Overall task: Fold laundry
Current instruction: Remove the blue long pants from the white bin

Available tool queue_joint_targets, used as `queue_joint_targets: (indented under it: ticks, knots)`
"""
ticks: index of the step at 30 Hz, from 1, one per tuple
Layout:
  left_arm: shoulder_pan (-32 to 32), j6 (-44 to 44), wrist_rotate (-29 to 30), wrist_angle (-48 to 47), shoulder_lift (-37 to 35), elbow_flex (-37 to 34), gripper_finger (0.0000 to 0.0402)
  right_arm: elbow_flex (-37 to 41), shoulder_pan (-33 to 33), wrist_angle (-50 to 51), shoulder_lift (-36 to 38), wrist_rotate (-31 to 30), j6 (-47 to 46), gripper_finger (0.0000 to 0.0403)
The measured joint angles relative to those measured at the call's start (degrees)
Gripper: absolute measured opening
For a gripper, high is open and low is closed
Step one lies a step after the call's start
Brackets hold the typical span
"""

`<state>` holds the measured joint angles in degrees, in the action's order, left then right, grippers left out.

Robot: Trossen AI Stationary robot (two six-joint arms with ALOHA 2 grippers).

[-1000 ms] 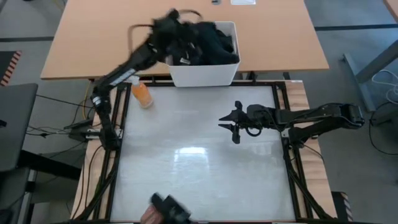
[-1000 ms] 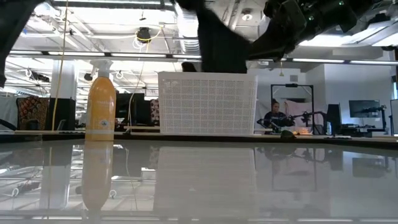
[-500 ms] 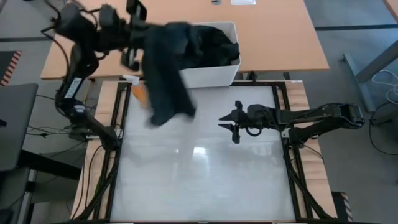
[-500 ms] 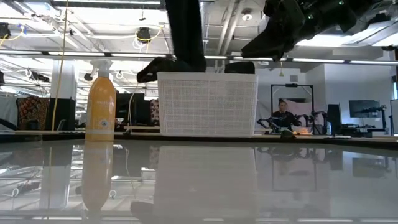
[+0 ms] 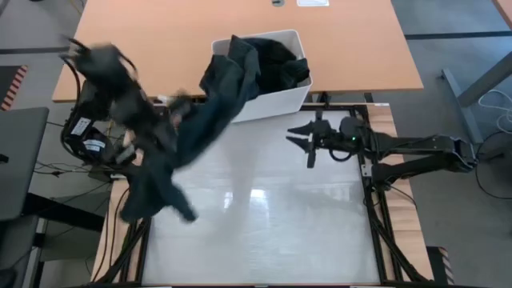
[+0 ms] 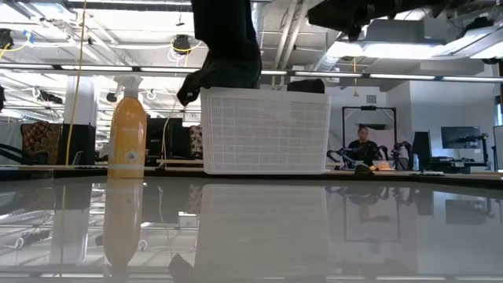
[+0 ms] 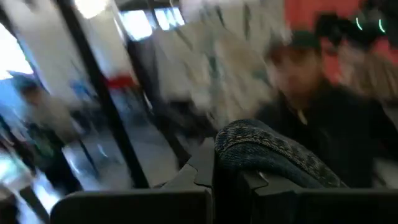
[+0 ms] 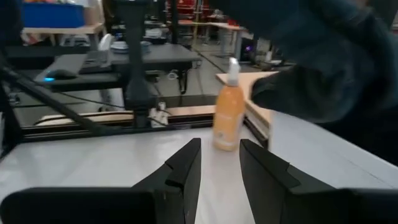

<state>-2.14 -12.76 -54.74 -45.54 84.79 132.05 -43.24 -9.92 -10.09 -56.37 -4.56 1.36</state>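
I see the left gripper (image 5: 160, 132) at the table's left edge, its fingers clamped shut on a fold of dark navy trousers (image 5: 188, 132). The left wrist view shows that fold as a rounded hump of coarse, speckled weave pinched between the jaws. The cloth is soft and limp: it stretches in a long diagonal band from the bin (image 5: 272, 100) down past the gripper, and its loose end hangs crumpled over the table (image 5: 264, 224) edge. The upper end drapes over the bin's left rim.

The rest of the laundry (image 5: 280, 60), black and bunched, sits heaped inside the bin. The bin is white plastic, rectangular, with fine mesh-patterned walls in the low view, and it stands slightly askew at the far edge of the table. The tabletop is glossy white and mirrors the ceiling lights.

An orange spray bottle (image 6: 126, 130) with a white nozzle stands upright left of the bin.

My right gripper (image 5: 308, 144) hovers over the table's right side, fingers parted and holding nothing.
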Motion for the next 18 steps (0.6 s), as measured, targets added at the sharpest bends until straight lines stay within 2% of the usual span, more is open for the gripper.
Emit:
queue_joint_targets:
  ticks: [3, 5, 8, 12, 15, 18]
  knots:
    - [6.6, -13.9, 14.6, -19.1, 0.5, -1.1, 0.0, 0.0, -2.9, 1.8, -1.7, 0.0, -2.5, 0.0136]
    - [10.3, -16.0, 22.8, -23.5, 0.6, -5.6, 0.0, 0.0, -4.5, 3.3, -4.7, 0.0, -4.6, 0.0136]
    - [14.6, -14.0, 28.5, -19.3, 0.6, -16.1, 0.0, 0.0, -6.0, 2.6, -11.2, -0.1, -5.7, 0.0136]
    - [16.7, -10.1, 37.1, -13.2, -1.0, -29.2, 0.0, 0.0, -7.5, -5.7, -20.1, 0.0, -5.8, 0.0136]
    - [16.4, -4.8, 38.3, -5.4, -2.6, -39.9, 0.0, 0.0, -8.5, -10.6, -25.2, 0.1, -5.2, 0.0136]
    - [16.0, 1.6, 38.5, 1.5, -3.4, -51.0, 0.0, 0.0, -9.7, -10.9, -27.2, 0.3, -5.3, 0.0136]
